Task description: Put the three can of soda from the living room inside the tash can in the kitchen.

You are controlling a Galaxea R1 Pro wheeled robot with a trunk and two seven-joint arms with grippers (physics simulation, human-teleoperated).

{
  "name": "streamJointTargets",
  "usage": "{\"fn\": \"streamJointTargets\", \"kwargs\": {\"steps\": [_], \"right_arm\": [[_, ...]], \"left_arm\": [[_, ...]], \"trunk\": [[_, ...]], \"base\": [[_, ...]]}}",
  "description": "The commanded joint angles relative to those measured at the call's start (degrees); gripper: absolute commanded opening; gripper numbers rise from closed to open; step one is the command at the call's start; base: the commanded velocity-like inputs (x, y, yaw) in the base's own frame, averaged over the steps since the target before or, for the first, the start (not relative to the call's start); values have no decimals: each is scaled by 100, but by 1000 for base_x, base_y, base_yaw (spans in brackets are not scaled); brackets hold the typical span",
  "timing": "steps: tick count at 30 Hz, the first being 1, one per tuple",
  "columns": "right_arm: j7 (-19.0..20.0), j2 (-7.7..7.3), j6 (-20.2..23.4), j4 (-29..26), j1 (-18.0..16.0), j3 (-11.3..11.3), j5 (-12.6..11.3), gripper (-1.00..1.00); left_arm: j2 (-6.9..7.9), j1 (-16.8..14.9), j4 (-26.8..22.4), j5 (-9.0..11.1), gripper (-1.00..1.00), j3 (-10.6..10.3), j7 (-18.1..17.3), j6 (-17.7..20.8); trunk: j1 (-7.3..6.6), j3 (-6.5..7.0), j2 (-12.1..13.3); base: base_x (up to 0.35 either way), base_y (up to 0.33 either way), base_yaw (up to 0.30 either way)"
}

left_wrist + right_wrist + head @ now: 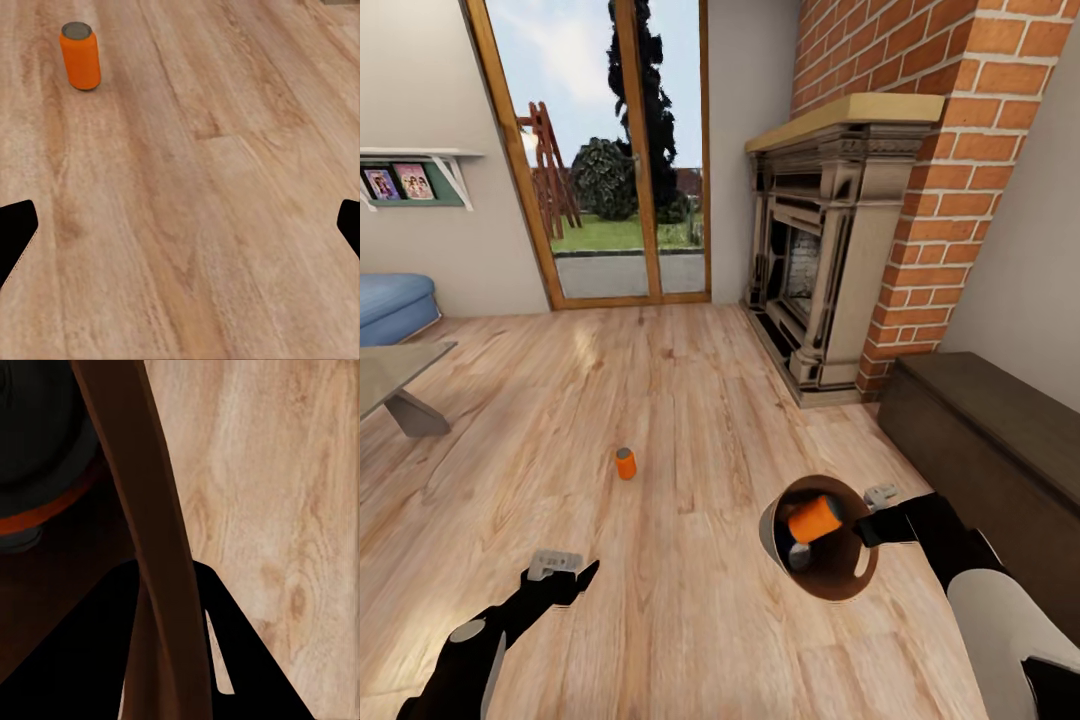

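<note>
While the left gripper (582,572) hovers wide open above the wood floor (690,420), the right gripper (868,528) pinches the rim of the tash can (775,520), which holds an orange can (815,519) and a dark one (797,556); farther off, another orange can (625,463) stands upright before the fireplace (830,250).

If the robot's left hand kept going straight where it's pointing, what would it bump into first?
Probably the wood floor. The left hand is open and angled down at bare boards. The orange can stands upright further ahead and off to one side, so the hand would likely miss it, though depth is hard to judge.
</note>
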Motion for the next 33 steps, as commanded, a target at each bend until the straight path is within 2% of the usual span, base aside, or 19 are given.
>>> {"fn": "streamJointTargets", "kwargs": {"steps": [1,33], "right_arm": [[-1,2,20,-4,-2,-7,-81,-100],[-3,23,20,1,16,17,-80,-100]], "left_arm": [[0,0,3,-1,100,0,3,-1],[0,-1,212,2,100,-1,12,-116]], "trunk": [[-1,1,0],[-1,1,0]], "base": [[323,0,0],[324,0,0]]}}
